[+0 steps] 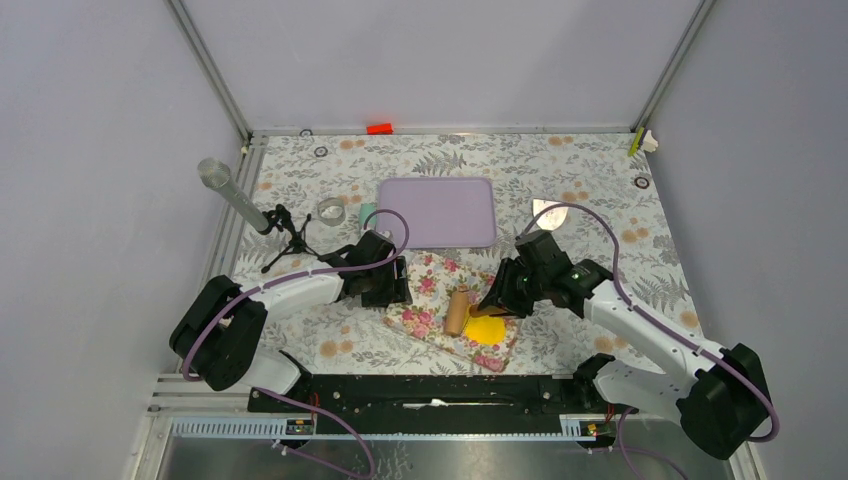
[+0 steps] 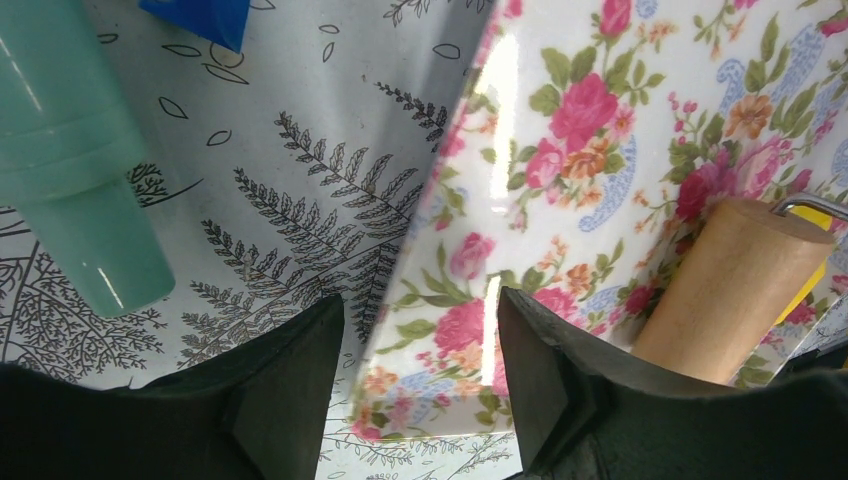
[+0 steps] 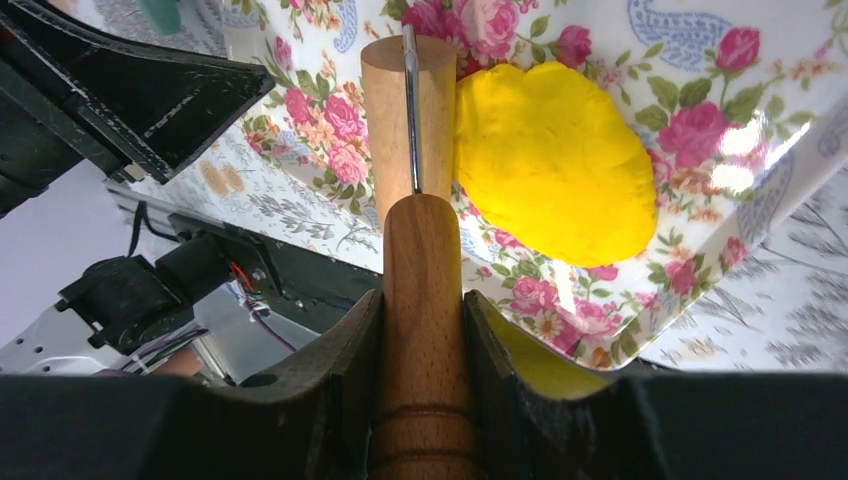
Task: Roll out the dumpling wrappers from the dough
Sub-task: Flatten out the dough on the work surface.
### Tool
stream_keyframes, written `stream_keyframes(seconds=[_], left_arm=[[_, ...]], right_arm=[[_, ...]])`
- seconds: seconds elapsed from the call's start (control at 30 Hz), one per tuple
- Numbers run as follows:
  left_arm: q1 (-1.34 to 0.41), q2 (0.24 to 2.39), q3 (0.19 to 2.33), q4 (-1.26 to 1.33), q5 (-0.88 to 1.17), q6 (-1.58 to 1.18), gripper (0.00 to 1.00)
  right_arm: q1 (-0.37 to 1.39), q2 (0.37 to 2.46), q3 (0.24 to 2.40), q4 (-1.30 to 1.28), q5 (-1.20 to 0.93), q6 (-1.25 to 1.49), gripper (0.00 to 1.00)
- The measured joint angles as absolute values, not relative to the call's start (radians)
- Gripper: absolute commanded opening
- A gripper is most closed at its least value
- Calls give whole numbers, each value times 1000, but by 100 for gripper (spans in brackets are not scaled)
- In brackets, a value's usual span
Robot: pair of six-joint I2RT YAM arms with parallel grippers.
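Both arms tend the floral mat (image 1: 432, 272) — the right jaws pinch the rolling pin (image 3: 405, 110) by its handle, the left jaws stand spread astride the mat's edge. The dough (image 3: 555, 160) lies flattened on the mat, just beside the roller. Roll across it evenly, light pressure, mat steadied — no legible writing anywhere.
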State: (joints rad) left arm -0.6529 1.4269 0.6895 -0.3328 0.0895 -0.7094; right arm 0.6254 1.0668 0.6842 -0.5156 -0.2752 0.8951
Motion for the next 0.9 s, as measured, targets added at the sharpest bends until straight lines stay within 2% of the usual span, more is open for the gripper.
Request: stream_keyframes(seconds=[0.27, 0.43, 0.7, 0.9], left_arm=[[-654, 1427, 690, -334, 86, -714, 62], [-656, 1427, 690, -334, 79, -726, 62], [-656, 1430, 692, -337, 78, -728, 61], [-656, 1431, 692, -337, 77, -728, 61]], right_arm=[[626, 1071, 896, -815, -144, 836, 0], [626, 1037, 900, -879, -118, 826, 0], [626, 1004, 729, -698, -193, 881, 0], [626, 1008, 711, -637, -208, 903, 0]])
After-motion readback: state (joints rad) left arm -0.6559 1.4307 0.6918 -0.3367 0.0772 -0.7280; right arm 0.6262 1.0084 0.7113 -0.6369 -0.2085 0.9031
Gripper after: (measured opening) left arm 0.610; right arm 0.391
